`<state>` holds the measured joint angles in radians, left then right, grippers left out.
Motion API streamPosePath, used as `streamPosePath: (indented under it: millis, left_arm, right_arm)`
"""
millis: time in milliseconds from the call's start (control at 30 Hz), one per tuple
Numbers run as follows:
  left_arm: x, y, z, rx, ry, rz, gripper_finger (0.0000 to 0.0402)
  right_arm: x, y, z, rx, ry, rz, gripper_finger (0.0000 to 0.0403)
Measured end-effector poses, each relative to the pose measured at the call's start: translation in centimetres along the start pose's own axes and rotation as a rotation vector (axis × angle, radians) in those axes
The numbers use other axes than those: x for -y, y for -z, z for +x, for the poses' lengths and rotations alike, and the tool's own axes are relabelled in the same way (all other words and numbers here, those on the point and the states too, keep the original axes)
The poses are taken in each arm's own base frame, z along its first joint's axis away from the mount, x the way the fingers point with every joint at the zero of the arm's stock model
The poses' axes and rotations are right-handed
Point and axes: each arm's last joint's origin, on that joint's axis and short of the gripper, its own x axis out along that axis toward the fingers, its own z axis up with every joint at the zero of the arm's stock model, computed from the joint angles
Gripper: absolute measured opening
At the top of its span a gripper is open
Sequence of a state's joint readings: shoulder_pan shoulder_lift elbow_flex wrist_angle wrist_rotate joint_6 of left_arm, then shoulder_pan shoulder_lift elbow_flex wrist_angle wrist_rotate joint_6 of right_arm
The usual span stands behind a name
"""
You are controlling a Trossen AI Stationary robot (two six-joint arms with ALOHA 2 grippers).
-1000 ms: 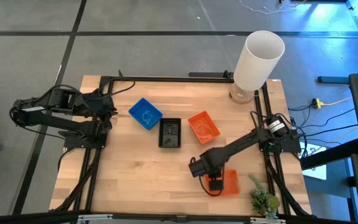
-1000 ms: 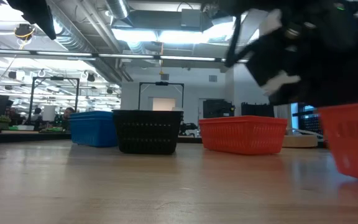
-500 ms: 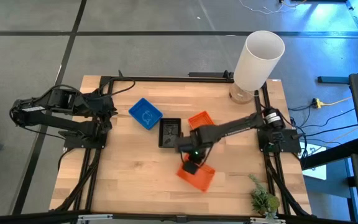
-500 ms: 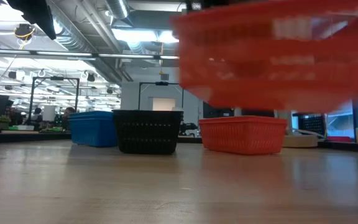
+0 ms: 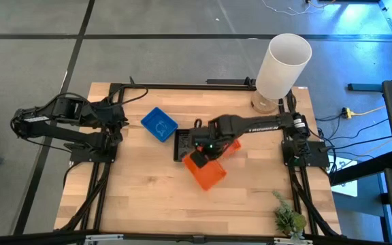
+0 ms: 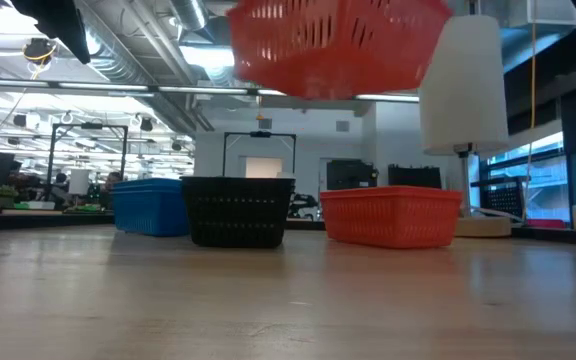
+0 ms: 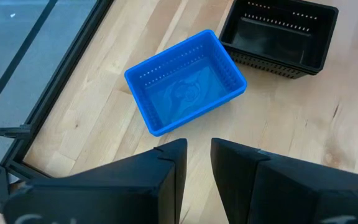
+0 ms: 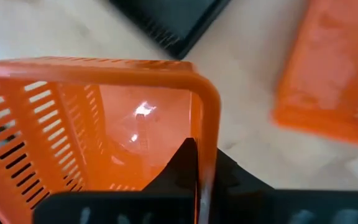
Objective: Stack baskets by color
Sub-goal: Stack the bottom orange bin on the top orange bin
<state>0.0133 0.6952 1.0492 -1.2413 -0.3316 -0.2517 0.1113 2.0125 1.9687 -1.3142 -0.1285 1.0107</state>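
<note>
Carried orange basket (image 5: pixel 205 171): lifted clear of table (image 5: pixel 148 197), tilted, above table centre.
Right gripper (image 5: pixel 200 151): pinched on that basket's rim.
Second orange basket (image 6: pixel 390 216): on table, beside black basket (image 6: pixel 237 210).
Blue basket (image 7: pixel 185 81): resting near black one.
Left gripper (image 7: pixel 194 163): slightly parted, empty, parked at left edge.

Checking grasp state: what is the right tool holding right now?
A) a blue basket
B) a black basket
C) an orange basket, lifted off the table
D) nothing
C: the right tool is shut on the wall of an orange basket, which the low view shows in the air.
</note>
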Motion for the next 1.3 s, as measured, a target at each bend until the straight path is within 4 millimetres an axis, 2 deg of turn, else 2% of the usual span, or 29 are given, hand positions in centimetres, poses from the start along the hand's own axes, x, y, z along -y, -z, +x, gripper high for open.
streamPosePath:
  millis: [233, 400, 600, 733, 933, 1167, 1300]
  left_arm:
    - [0.0, 0.0, 0.0, 0.0, 0.0, 0.0, 0.0065]
    - [0.0, 0.0, 0.0, 0.0, 0.0, 0.0, 0.0065]
    - [0.0, 0.0, 0.0, 0.0, 0.0, 0.0, 0.0065]
    - [0.0, 0.0, 0.0, 0.0, -0.001, -0.001, 0.0065]
    - [0.0, 0.0, 0.0, 0.001, -0.004, -0.003, 0.0065]
    - [-0.2, -0.1, 0.0, 0.015, -0.058, -0.007, 0.0065]
    - [-0.2, -0.1, 0.0, 0.015, -0.058, -0.013, 0.0065]
  right_arm:
    - [3.0, -3.3, -0.7, 0.011, 0.07, 0.001, 0.0]
    - [6.0, -5.9, -1.2, -0.007, 0.116, 0.031, 0.0]
    - [9.9, -7.6, -2.1, -0.08, 0.246, 0.031, 0.0]
    - [11.2, -9.1, -2.4, -0.045, 0.225, 0.003, 0.0]
    - [12.9, -9.3, -1.6, -0.115, 0.269, 0.012, 0.0]
    - [13.6, -9.3, -0.4, -0.091, 0.168, 0.014, 0.0]
    - [14.6, -9.4, 0.4, -0.108, 0.188, 0.025, 0.0]
